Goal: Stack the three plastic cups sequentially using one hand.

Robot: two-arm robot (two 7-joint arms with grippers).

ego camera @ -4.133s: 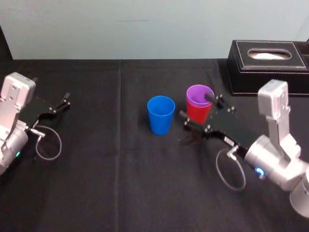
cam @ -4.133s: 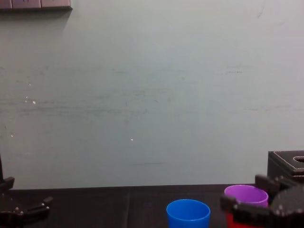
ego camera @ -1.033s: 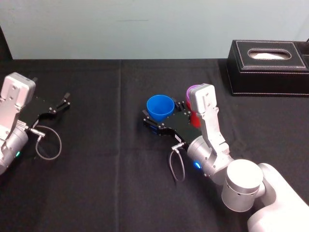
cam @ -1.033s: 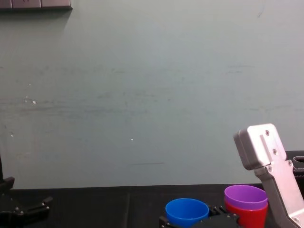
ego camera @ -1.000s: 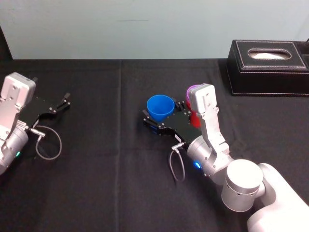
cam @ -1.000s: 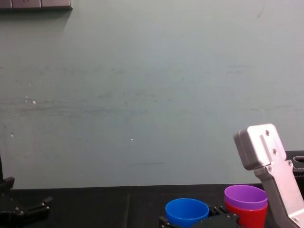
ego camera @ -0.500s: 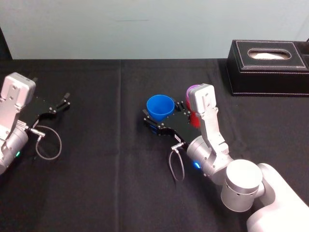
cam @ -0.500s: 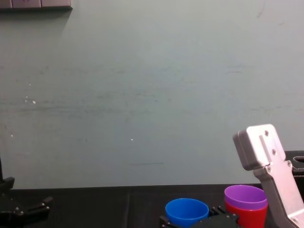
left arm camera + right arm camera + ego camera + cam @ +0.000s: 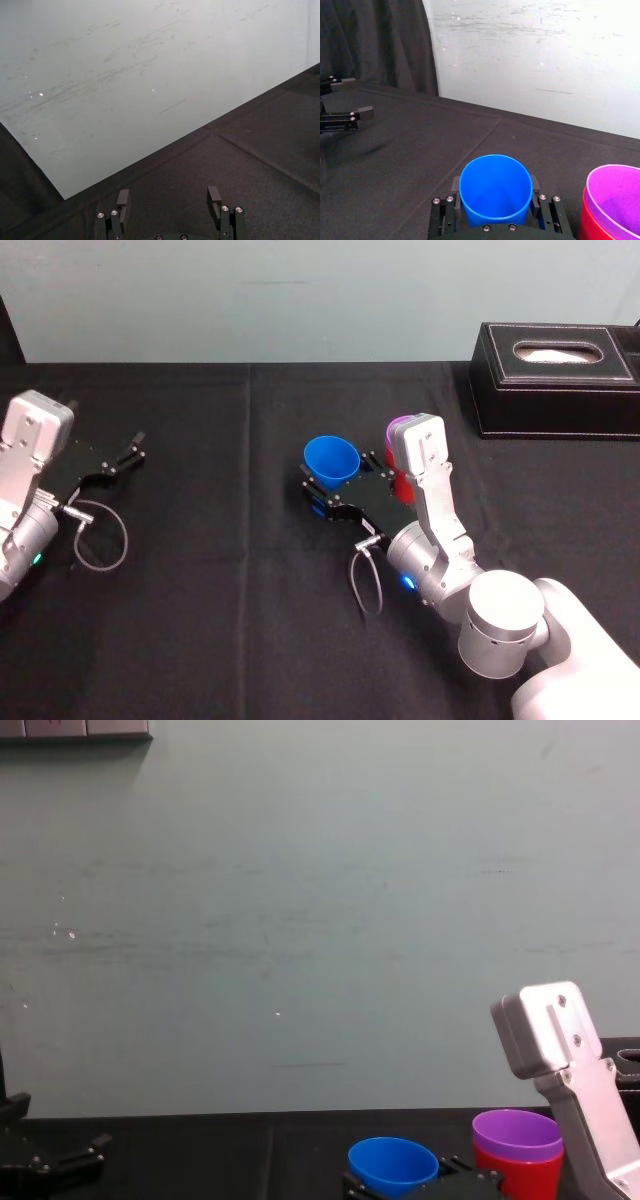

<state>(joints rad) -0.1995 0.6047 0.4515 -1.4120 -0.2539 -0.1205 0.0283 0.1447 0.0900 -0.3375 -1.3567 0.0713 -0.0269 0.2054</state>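
1. Our right arm reaches forward over the black surface, well to the left of the box. Its wrist is level and the right claw points away from us.
2. The right claw is clenched on the blue cup, with one finger on each side of the cup's wall just under the rim.
3. Our left arm lies parked at the far left of the surface, farthest from the box. The left claw is released, and the wrist view shows its two fingers spread apart over bare cloth.
4. The blue cup is smooth, tapered and bright, mouth up and hollow. We cannot tell whether its base touches the surface.
5. The purple cup sits nested in the red cup, with only its rim band rising above the red one.
6. That pair stands between the blue cup and the box, just beside the blue cup and apart from it.
7. The purple cup holds nothing.
8. From the head, the arm hides most of the pair. A sliver of the purple cup and a patch of the red cup peek out.
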